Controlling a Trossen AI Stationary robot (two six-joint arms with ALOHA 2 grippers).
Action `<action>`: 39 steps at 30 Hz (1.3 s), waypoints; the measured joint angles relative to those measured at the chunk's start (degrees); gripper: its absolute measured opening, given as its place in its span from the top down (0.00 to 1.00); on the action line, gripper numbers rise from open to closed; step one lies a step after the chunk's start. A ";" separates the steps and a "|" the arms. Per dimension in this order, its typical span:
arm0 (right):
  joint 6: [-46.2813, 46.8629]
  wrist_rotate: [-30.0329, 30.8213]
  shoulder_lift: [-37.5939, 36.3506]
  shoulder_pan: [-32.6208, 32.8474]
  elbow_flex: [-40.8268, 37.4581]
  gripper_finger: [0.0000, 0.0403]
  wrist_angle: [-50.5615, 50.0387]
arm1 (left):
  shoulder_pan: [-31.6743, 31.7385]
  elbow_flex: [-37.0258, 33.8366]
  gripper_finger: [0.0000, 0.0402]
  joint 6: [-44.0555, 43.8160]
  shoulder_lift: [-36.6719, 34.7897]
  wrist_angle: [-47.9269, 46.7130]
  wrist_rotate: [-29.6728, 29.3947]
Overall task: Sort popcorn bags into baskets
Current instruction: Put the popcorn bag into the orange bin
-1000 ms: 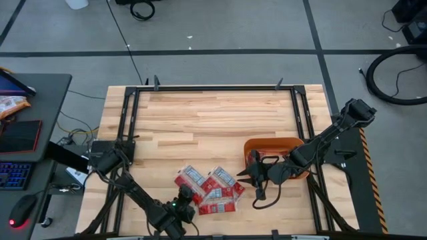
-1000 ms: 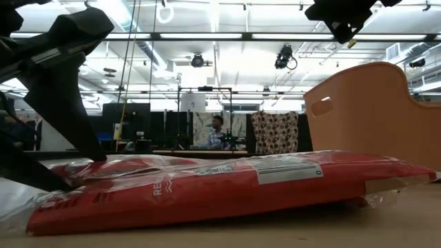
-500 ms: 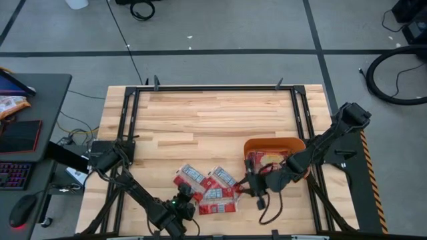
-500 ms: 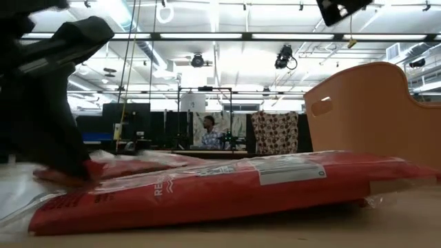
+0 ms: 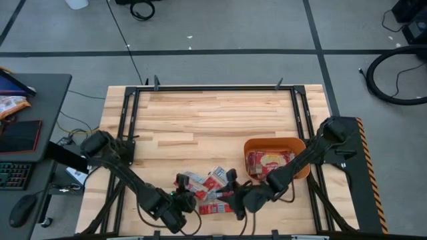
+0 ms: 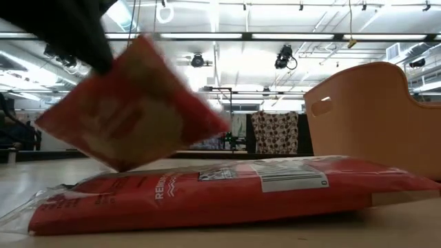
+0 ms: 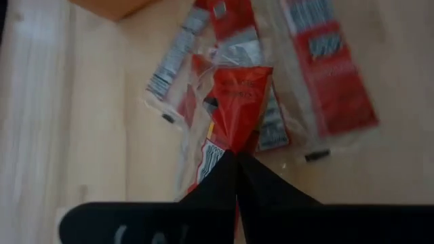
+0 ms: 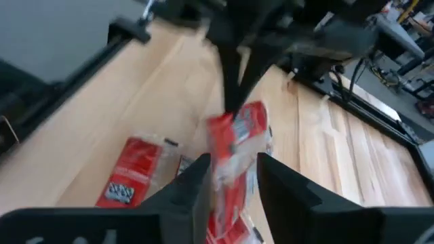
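Note:
Several red popcorn bags (image 5: pixel 212 193) lie in a loose pile near the table's front edge; one lies flat in the low view (image 6: pixel 227 193). My left gripper (image 7: pixel 236 163) is shut on one bag (image 7: pixel 237 108), which hangs lifted above the pile (image 6: pixel 131 103). My right gripper (image 8: pixel 234 179) is open just right of the pile (image 5: pixel 231 197), with the lifted bag (image 8: pixel 234 146) showing between its fingers. The orange basket (image 5: pixel 277 141) stands to the right with a red bag (image 5: pixel 270 160) lying in it. My left gripper pinches the bag's upper end (image 7: pixel 234 146) between its two shut fingers, coming from above and pointing down. The bag hangs tilted below the fingers, clear of the table and the pile. My right gripper's fingers (image 8: pixel 193 183) flank that bag; I cannot tell whether they touch it.
Black frame rails (image 5: pixel 220 87) run along the table's far and side edges. Bare wood fills the far half of the table (image 5: pixel 213 117). A desk with a keyboard (image 5: pixel 15 175) stands beyond the left edge. The basket's wall (image 6: pixel 372 114) rises right of the pile.
My left gripper has shut on a bag at the pile's left side and raised it clear of the table, the bag swinging up tilted. My right gripper has gone from the basket toward the table's left and near edge, up to the pile.

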 joint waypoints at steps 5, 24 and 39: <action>-1.03 2.46 4.31 0.00 6.20 0.60 -3.96 | 1.40 0.06 0.98 -1.99 -3.78 1.32 2.27; 5.75 -3.74 4.54 -2.87 7.31 0.59 -4.25 | 3.15 0.20 0.98 2.04 -6.96 8.32 2.44; 7.07 -5.23 4.53 -3.32 7.24 0.97 -8.37 | 3.15 0.20 0.92 4.42 -7.28 8.83 2.42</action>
